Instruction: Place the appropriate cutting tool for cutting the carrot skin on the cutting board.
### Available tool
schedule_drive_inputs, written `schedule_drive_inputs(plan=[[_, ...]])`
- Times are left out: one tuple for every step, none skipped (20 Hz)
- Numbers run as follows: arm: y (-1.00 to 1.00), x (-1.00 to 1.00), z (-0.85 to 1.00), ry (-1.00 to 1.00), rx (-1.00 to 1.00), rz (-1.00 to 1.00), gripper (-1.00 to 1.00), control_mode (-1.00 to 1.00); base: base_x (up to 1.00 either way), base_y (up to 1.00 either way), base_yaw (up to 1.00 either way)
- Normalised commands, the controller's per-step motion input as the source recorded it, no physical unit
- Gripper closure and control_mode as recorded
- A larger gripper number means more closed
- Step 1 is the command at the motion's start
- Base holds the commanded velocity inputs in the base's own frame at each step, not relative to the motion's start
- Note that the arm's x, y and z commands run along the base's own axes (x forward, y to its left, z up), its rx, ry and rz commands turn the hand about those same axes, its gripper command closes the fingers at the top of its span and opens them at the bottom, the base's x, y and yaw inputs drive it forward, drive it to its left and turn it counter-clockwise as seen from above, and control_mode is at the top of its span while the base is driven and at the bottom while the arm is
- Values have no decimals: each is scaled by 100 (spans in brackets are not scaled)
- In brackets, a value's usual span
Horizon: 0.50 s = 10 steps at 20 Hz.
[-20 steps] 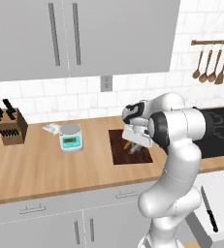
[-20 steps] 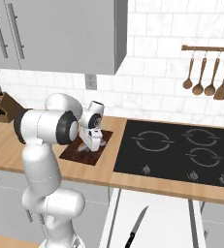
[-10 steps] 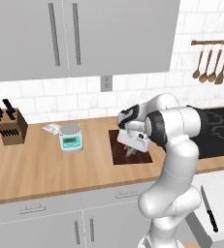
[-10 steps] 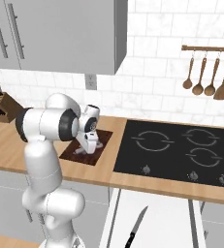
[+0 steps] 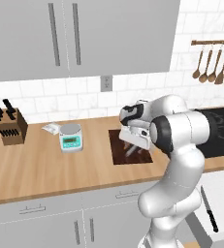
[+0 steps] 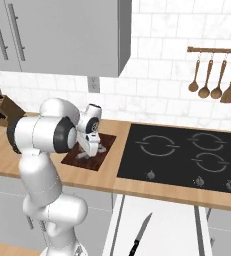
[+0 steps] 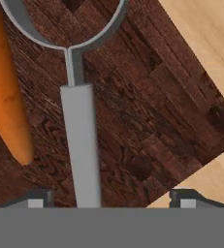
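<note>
The cutting tool (image 7: 81, 141), a slim grey metal peeler with a loop head, lies flat on the dark brown cutting board (image 7: 147, 111). Beside it on the board, at the left of the hand view, lies the orange carrot (image 7: 5, 92). My gripper (image 7: 111, 202) hovers just over the tool's handle, open, with a fingertip on each side and nothing clamped. In the left base view the gripper (image 5: 133, 143) points down at the cutting board (image 5: 117, 156) on the wooden counter. From the right base view the gripper (image 6: 93, 148) stands low over the cutting board (image 6: 75, 159), and the tool's pale handle (image 6: 102, 148) pokes out beside it.
A white kitchen scale (image 5: 71, 137) and a knife block (image 5: 9, 127) stand left of the board. The black cooktop (image 6: 187, 156) lies to its right, with wooden spoons (image 6: 212, 80) hanging above. A black-handled knife (image 6: 139, 236) rests on a white surface below the counter's front edge.
The jaws have gone from shut on the cutting tool to open, leaving the tool lying on the board. The hand has stayed low over the board.
</note>
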Motion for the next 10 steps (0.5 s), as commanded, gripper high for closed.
schedule_drive_inputs(plan=[[0, -54, 65, -13, 0, 0, -100, -100, 0, 0, 0], [1, -54, 64, -13, 0, 0, -100, -100, 0, 0, 0], [0, -56, 62, -12, 0, 0, -100, -100, 0, 0, 0], [0, -59, 55, -12, 0, 0, -100, -100, 0, 0, 0], [0, -70, 46, -17, 0, 0, -100, -100, 0, 0, 0], [0, -79, 35, -19, 0, 0, -100, -100, 0, 0, 0], [0, -88, 27, -21, 0, 0, -100, -100, 0, 0, 0], [0, -93, 25, -21, 0, 0, -100, -100, 0, 0, 0], [-1, -96, 20, -20, 0, 0, -100, -100, 0, 0, 0], [-4, -99, 19, -21, 0, 0, -100, -100, 0, 0, 0]])
